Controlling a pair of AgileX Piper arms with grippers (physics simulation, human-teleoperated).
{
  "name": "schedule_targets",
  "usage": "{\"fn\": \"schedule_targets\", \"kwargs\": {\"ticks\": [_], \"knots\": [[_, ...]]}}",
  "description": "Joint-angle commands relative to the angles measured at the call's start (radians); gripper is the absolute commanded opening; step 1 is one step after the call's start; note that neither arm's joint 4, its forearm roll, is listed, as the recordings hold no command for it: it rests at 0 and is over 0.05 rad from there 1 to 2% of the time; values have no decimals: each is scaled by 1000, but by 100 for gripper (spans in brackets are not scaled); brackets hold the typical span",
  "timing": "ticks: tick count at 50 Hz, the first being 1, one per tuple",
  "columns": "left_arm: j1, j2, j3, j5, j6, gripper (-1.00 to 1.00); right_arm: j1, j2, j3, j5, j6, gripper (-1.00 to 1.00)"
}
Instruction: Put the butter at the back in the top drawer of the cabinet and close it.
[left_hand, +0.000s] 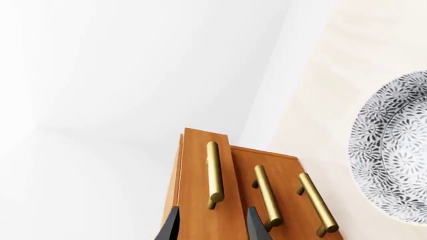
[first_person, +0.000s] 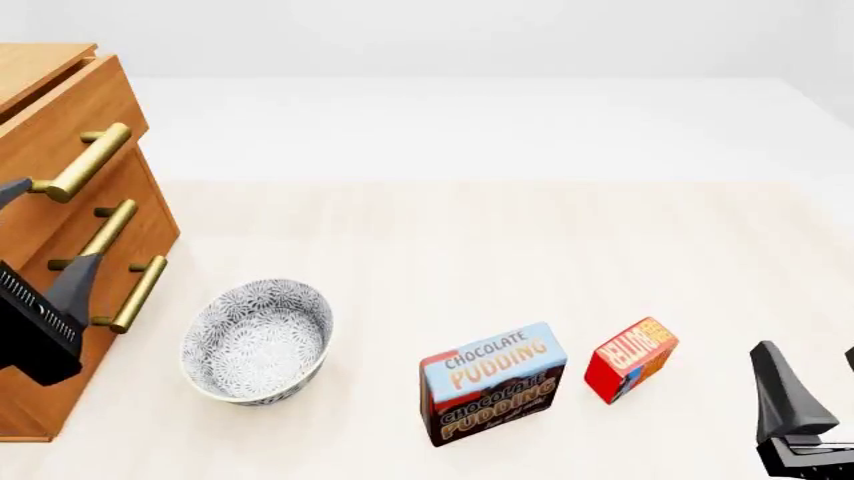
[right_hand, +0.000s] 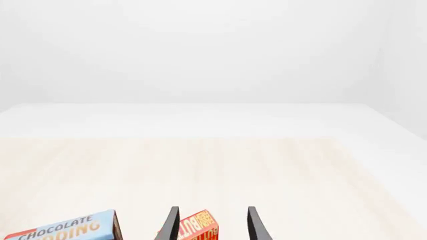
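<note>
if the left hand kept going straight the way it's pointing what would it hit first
Most likely the top drawer of the cabinet: its front lies between the open left hand's fingers, beside the brass handle. Depth is unclear.

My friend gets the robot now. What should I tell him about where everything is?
Left end effector: open, empty, by the cabinet front, near the top drawer handle.
Right end effector: open, empty, lined up with the butter.
Butter stands on the table, right of the pudding box; a patterned bowl sits near the cabinet.
Done: top drawer looks pulled out a little in the left wrist view.
Left: open it fully, grab butter, put it in, shut the drawer.
</note>
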Motion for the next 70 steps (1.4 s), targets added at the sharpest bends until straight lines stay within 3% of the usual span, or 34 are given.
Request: {"fn": "schedule_targets", "kwargs": {"ticks": [1, 70], "knots": [[6, 20, -10, -13, 20, 100, 0, 0, 0, 0, 0, 100], [52, 232, -69, -140, 24, 100, 0, 0, 0, 0, 0, 100]]}}
